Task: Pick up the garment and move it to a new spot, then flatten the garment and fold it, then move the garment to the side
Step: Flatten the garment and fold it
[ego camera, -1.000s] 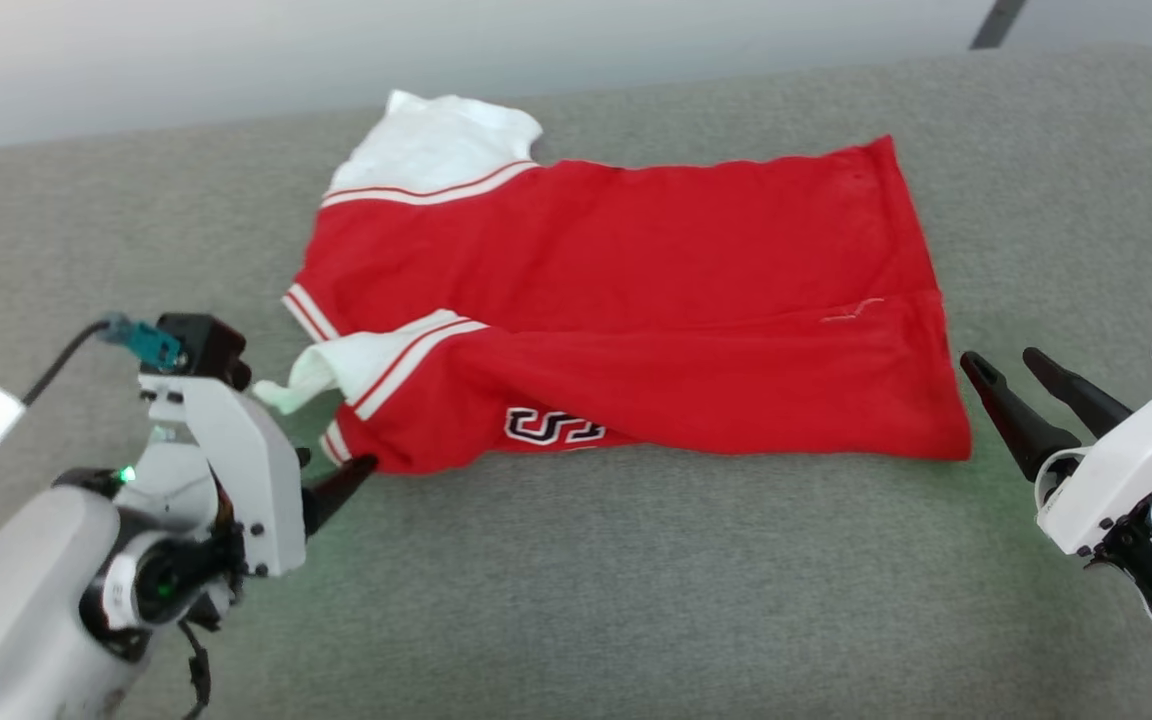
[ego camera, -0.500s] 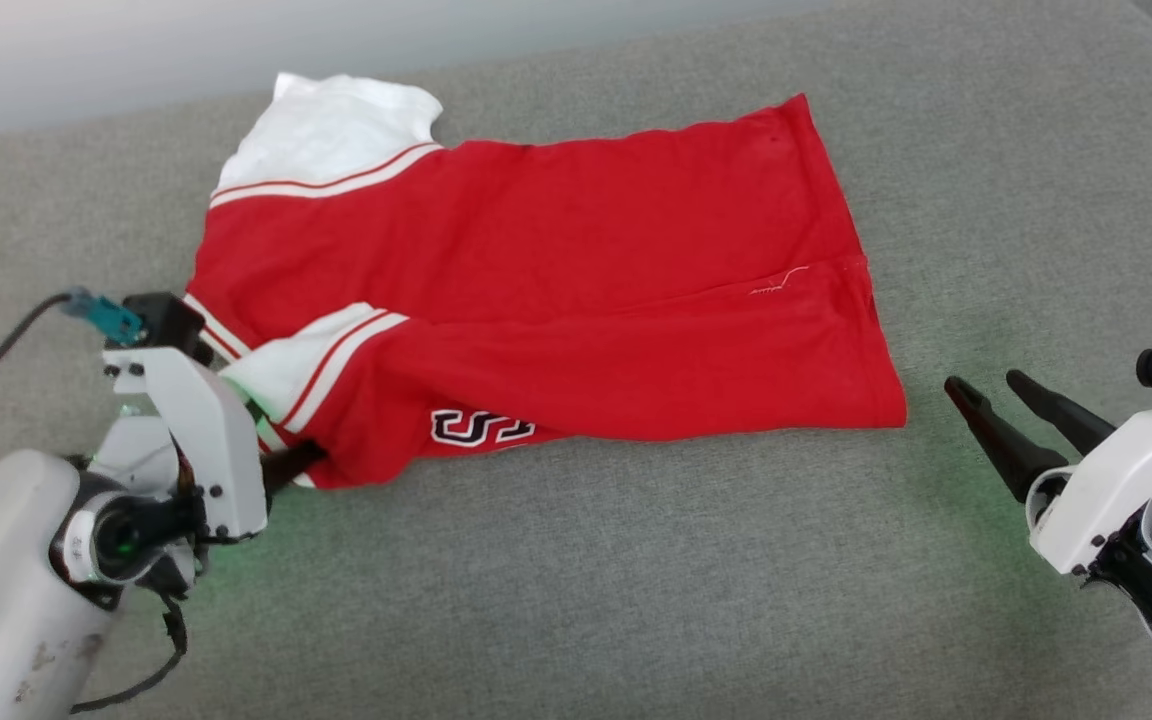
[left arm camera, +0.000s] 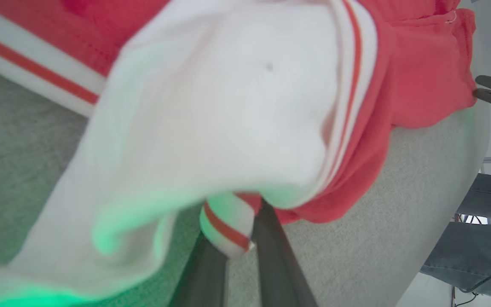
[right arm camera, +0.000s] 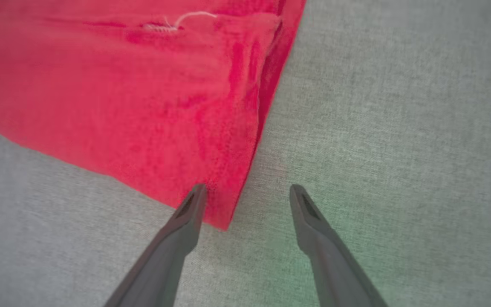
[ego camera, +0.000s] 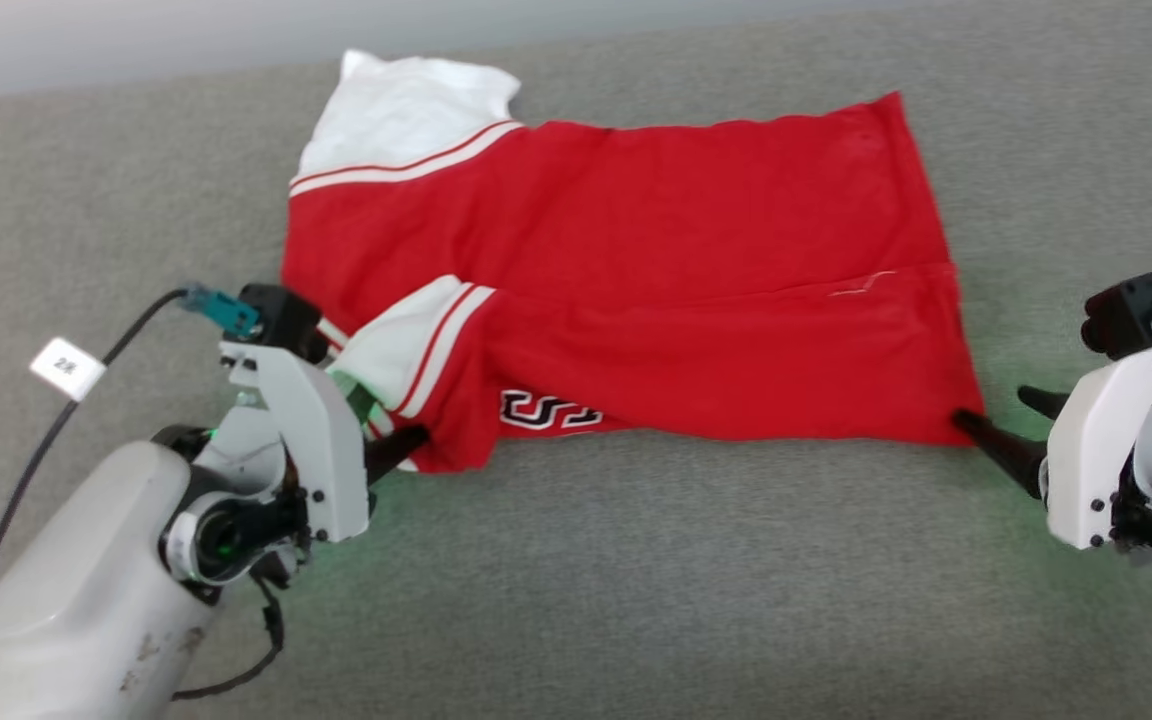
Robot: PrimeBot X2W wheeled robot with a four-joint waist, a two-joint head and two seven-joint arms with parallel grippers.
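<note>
A grey woven surface (ego camera: pixel 636 600) spreads across almost the whole head view, with a pale wall strip along the top edge. The garment (ego camera: pixel 656 260), a red jersey, lies on it across the upper middle of the frame, spread out sideways, its hem toward the right and its shoulders toward the left. Its near edge is doubled over along the lower side. The left arm's pale forearm (ego camera: pixel 86 590) rises from the lower left corner, and the left gripper (ego camera: pixel 411 445) meets the jersey's lower left corner. In the left wrist view its two dark fingers stand narrow, pinched on a small fold of white-and-red stripe trim. The right gripper (ego camera: pixel 994 408) sits at the right edge of the frame. Its jaws are wide apart, and one fingertip touches the jersey's lower right corner while the other rests over bare grey surface just beside it. One white sleeve (ego camera: pixel 406 105) lies flat at the upper left of the jersey. The other sleeve (ego camera: pixel 406 345) bunches at the lower left, right above the left gripper. In the left wrist view, blue denim (left arm camera: pixel 484 238) shows at the lower right edge, past the surface's rim. Black white-outlined numerals (ego camera: pixel 548 412) peek from the folded near edge, partly hidden. A dark cable (ego camera: pixel 36 450) with a small white tag (ego camera: pixel 67 367) trails off to the left. A thin white loose thread (ego camera: pixel 861 285) lies on the red cloth toward the right.
</note>
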